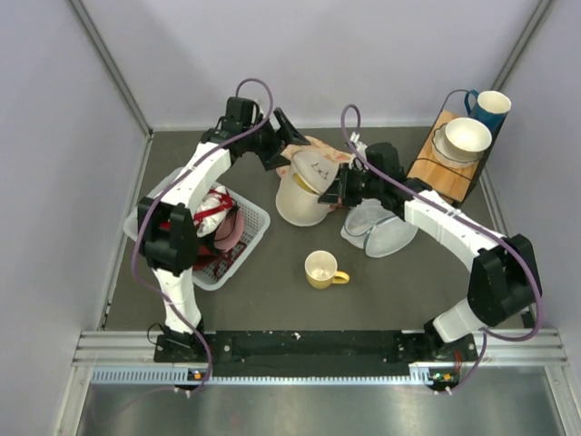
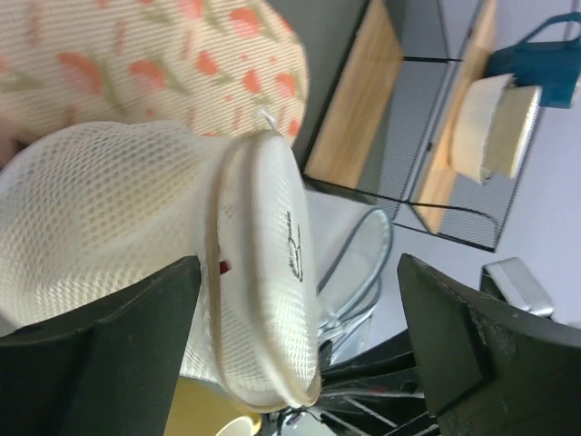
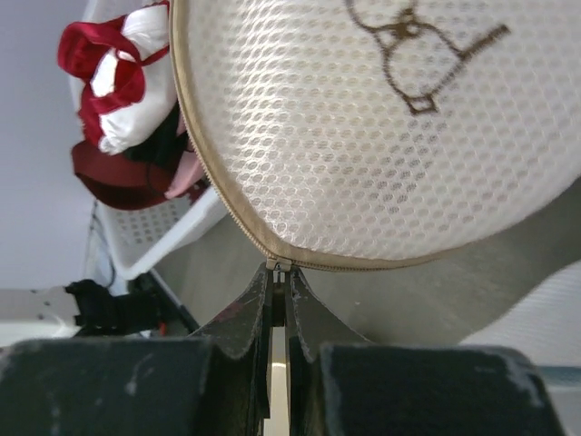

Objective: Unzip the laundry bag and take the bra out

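Observation:
The cream-white mesh laundry bag (image 1: 300, 198) stands mid-table, its flat top with the black mark (image 1: 315, 168) tilted up. My right gripper (image 1: 334, 193) is at the bag's right side. In the right wrist view it (image 3: 279, 272) is shut on the small metal zipper pull (image 3: 279, 264) at the tan zipper rim of the bag (image 3: 381, 136). My left gripper (image 1: 286, 141) is open at the bag's far side. In the left wrist view the bag (image 2: 109, 218) lies between its wide-apart fingers (image 2: 100, 354); the gripper (image 2: 300, 341) holds nothing. The yellow bra shows inside the bag under its tilted top.
A bluish-grey mesh pouch (image 1: 381, 232) lies right of the bag. A pink patterned pouch (image 1: 324, 148) lies behind it. A yellow mug (image 1: 322, 270) stands in front. A white basket (image 1: 250, 238) with red garments (image 1: 216, 213) is at left. A wooden rack (image 1: 449, 163) with bowl and blue mug is back right.

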Tool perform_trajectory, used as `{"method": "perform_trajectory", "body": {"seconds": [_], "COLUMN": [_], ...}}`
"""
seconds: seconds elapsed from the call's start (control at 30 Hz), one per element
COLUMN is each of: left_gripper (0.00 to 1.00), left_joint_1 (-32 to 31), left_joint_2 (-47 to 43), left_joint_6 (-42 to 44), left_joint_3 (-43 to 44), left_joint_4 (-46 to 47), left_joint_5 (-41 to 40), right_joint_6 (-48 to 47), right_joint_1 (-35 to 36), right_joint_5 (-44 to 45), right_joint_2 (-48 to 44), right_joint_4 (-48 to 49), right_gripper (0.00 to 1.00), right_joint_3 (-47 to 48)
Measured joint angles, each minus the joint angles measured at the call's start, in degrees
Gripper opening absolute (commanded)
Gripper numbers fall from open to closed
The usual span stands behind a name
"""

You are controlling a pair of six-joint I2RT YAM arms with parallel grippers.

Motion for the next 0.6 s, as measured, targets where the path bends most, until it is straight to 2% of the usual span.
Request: {"method": "perform_trajectory", "body": {"seconds": [0.1,0.27,0.37,0.6], "left_gripper": [0.99,0.98,0.98,0.99], "left_joint_1": [0.42,0.72,0.70,-1.73], "left_joint_2": [-4.13,-18.21,-24.37,-28.37], "left_joint_6": [0.98,0.61,-0.31,-6.64], "left_joint_3": [-5.27,-17.99,-20.70,-26.47], "left_joint_4": [-0.76,-1.53,-1.73,1.07], "left_joint_5": [-3.19,-7.80,-9.09,-9.53], "right_joint_6": [4.74,10.34,11.63,12.37], "right_joint_1": [0.55,0.55,0.55,0.55], "right_joint_5": [-1.22,-2.21,-2.47,-2.64], "right_joint_2": [1.57,4.00,4.87,5.14], "right_joint_4": [3.85,9.16,10.29,11.13], "right_gripper": [0.00,0.00,0.00,0.00], "right_joint_3": [-0.04,-0.04,-0.04,-0.04]}}
